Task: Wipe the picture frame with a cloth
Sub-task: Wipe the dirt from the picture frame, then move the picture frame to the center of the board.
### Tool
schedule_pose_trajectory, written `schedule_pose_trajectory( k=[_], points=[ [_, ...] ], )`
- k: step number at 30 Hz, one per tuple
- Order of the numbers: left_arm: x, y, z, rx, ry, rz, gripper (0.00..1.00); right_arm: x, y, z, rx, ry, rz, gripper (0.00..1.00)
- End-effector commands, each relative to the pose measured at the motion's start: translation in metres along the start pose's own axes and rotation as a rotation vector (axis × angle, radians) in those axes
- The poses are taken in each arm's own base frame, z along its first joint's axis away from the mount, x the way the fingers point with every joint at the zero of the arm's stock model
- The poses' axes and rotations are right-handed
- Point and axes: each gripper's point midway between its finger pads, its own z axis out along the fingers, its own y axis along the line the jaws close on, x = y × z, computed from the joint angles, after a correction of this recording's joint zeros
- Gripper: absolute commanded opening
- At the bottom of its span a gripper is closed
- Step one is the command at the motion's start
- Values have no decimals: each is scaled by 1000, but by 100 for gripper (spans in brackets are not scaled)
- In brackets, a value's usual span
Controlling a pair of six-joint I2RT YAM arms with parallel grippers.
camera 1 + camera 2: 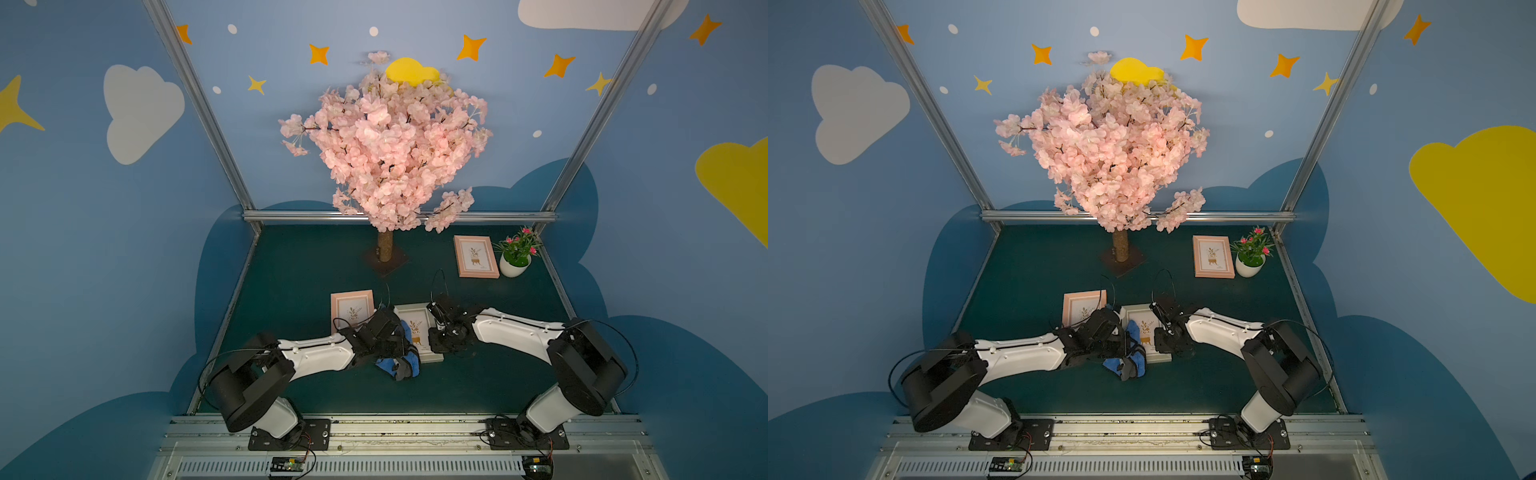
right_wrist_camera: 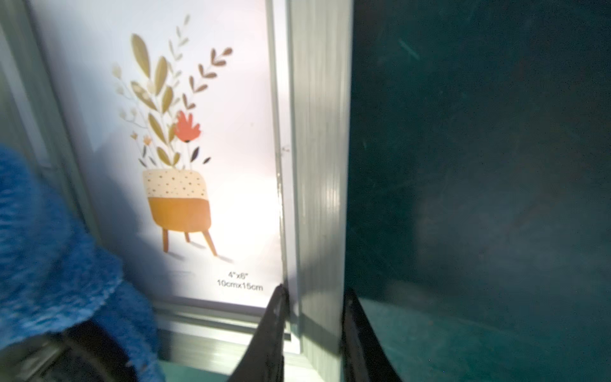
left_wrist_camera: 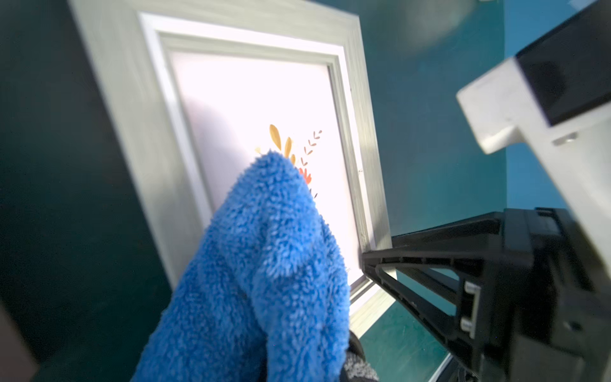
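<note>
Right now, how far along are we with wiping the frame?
Done: the left pincer is shut on the blue cloth, and the right pincer clamps the grey frame by its side rail. In hand: the cloth lies over the glass, covering its lower-left corner. Left: I cannot tell how much is wiped; the far glass and rails show bare.

On the table, the picture frame is laid flat near the front. The cloth is draped over its left edge, and a second frame is set just to the left. Behind it a tree is placed. A third frame and a potted plant are set side by side at the far right.
</note>
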Motion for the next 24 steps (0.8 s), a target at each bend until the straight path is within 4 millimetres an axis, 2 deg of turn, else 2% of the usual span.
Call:
schedule_pose_trajectory(
  k=[1, 14, 20, 24],
  points=[
    [-19, -2, -22, 29, -102, 18, 4, 6, -7, 14, 34, 45, 22, 21],
    [-63, 25, -102, 46, -371, -1, 7, -12, 35, 21, -13, 45, -41, 22],
    [-75, 18, -149, 75, -470, 58, 10, -26, 71, 24, -42, 39, -80, 22],
    [-75, 15, -167, 82, -489, 83, 10, -39, 97, 27, -60, 28, -91, 27]
  ],
)
